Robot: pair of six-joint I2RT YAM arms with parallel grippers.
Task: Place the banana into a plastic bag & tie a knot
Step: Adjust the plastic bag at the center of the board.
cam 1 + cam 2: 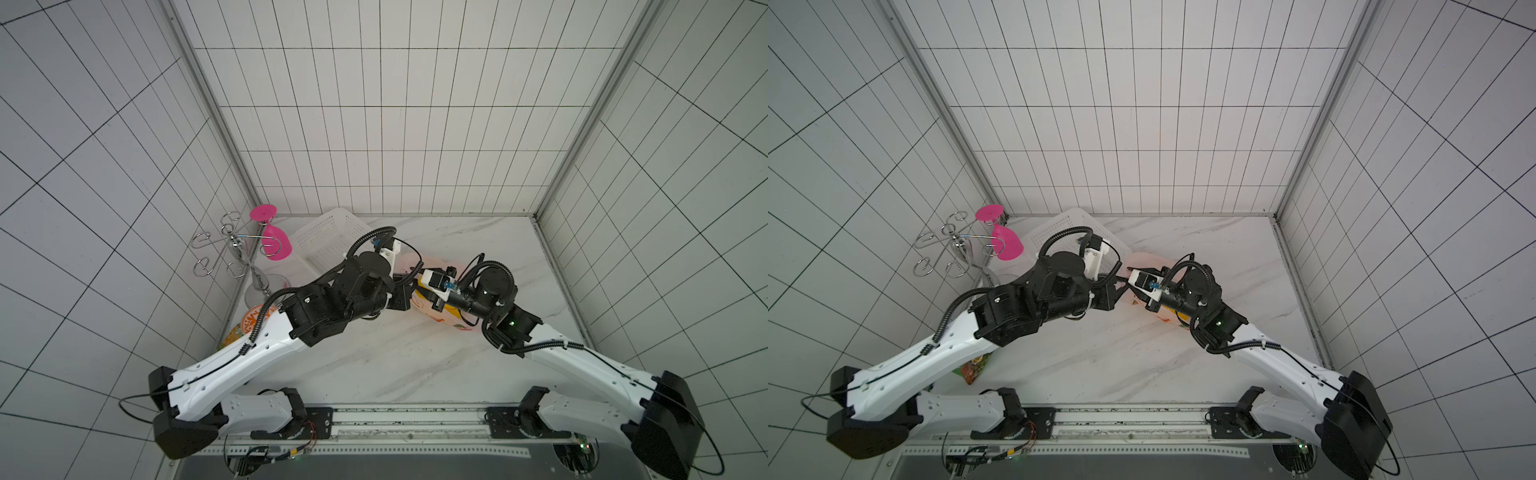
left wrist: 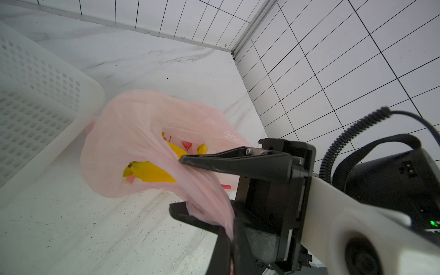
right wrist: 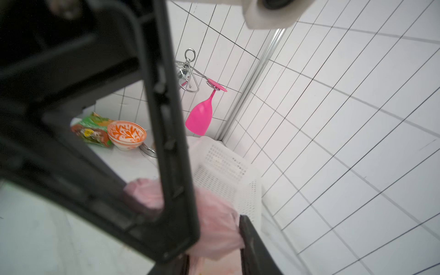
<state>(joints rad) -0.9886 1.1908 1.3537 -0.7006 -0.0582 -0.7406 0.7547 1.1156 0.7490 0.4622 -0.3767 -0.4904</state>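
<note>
1. Right, we're in the left wrist view: the plastic bag (image 2: pixel 133 123) lies on the table (image 2: pixel 71 226) just beside the white basket (image 2: pixel 35 107). Its mouth gapes wide, and the banana (image 2: pixel 150 173) sits inside.
2. In the same view, the left gripper (image 2: pixel 230 234) is clamped tight on a drawn-out strip of the bag's pink film.
3. And there's the right gripper (image 2: pixel 177 184), coming in from the side with its jaws apart, one above that strip and one below. The upper one touches the film, but we see no squeeze on it.
4. Over to the right wrist view: pink film bunches between the right gripper's two black fingers (image 3: pixel 166 142), with the basket close behind.
5. Further back we spot an orange-patterned bowl (image 3: pixel 127 134) with a green snack packet (image 3: pixel 91 129) just beside it. A pink glass (image 3: pixel 200 116) hangs upside down from a wire rack (image 3: pixel 184 71).
6. In both top views, the two arms meet over the bag mid-table, near the basket. The wrists hide the fingertips, so from up here we cannot tell either grip.
</note>
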